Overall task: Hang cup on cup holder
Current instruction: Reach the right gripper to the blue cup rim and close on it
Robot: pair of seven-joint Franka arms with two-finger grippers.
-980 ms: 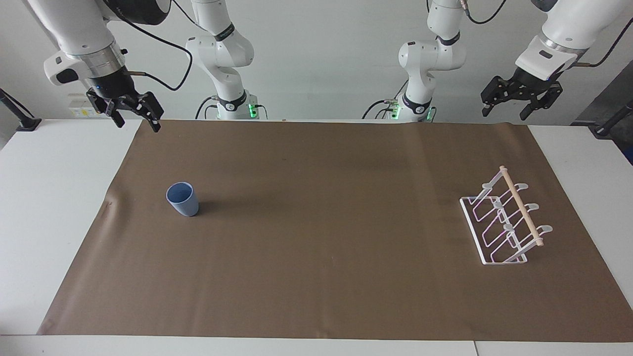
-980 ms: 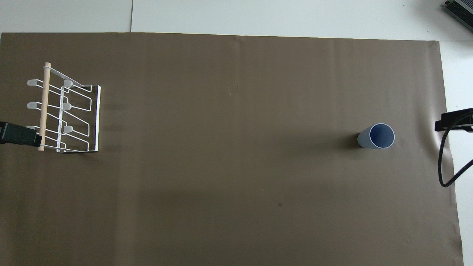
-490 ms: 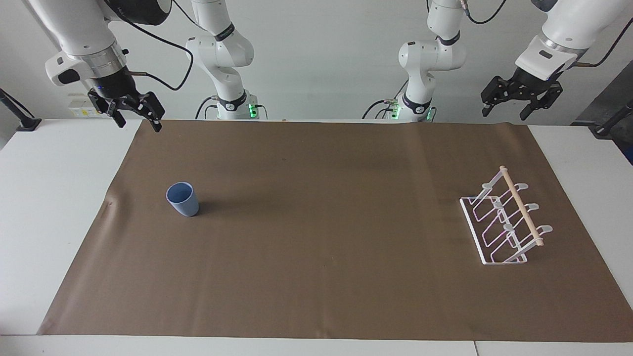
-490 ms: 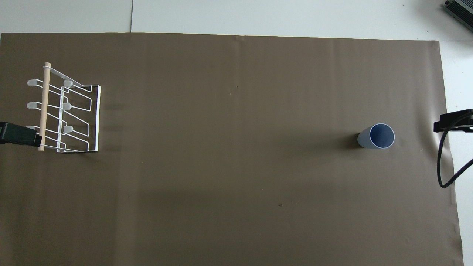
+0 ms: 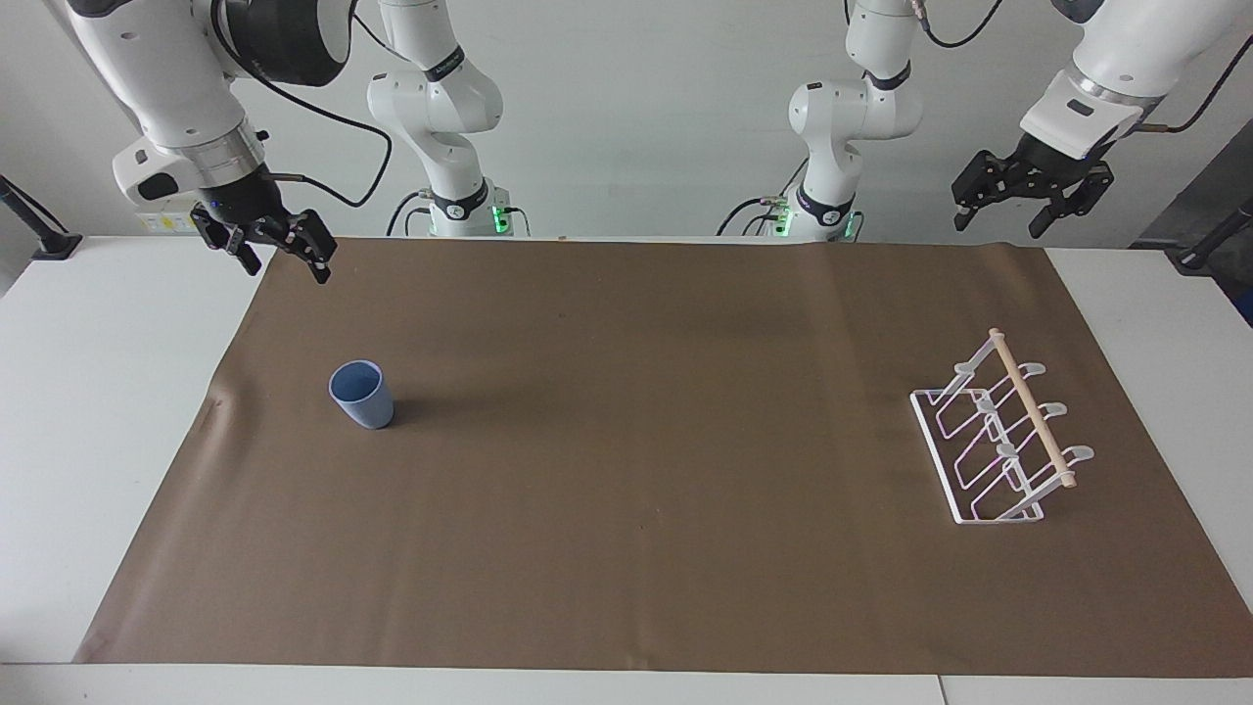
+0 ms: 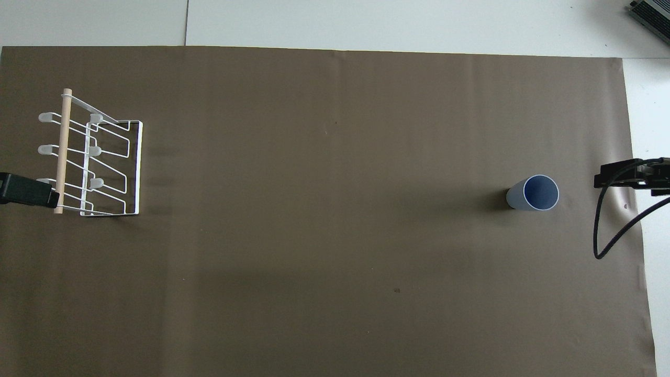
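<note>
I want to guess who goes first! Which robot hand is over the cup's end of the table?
The right tool, open. It hangs over the brown mat's edge at the blue cup's end; the left tool, also open, is up by the white cup holder's end.

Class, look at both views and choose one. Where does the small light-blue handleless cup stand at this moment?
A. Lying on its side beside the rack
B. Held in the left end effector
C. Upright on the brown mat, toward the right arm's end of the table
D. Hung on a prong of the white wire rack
C: the small light-blue handleless cup stands upright, mouth up, on the brown mat, apart from the white wire rack with a wooden dowel.
</note>
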